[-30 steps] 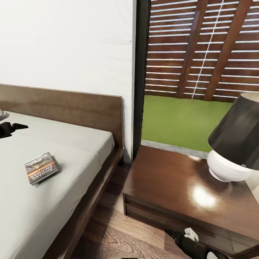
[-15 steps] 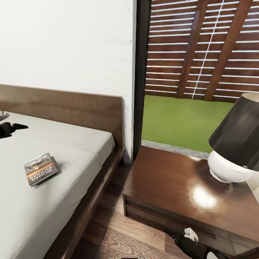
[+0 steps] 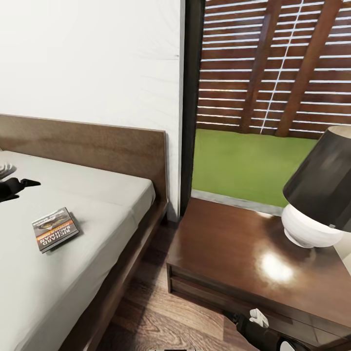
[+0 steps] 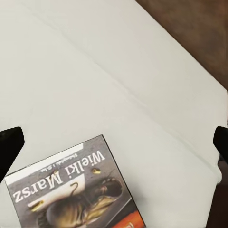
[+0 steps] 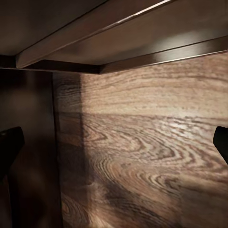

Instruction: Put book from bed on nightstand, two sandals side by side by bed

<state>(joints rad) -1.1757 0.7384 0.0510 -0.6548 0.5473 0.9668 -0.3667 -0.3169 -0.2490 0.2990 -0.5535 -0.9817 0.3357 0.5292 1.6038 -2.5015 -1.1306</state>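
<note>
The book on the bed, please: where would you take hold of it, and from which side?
The book lies flat on the mattress, so probably from above, the open left gripper closing across its narrow width on the two long edges. It is thin, so the fingers would need to press slightly into the mattress.

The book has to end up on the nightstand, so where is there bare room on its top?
The nightstand top is bare from its edge nearest the bed across its middle and front. Its far right corner is crowded: the lamp stands there, its dark shade overhanging. The book lies flat on the mattress, the left gripper beyond it.
</note>
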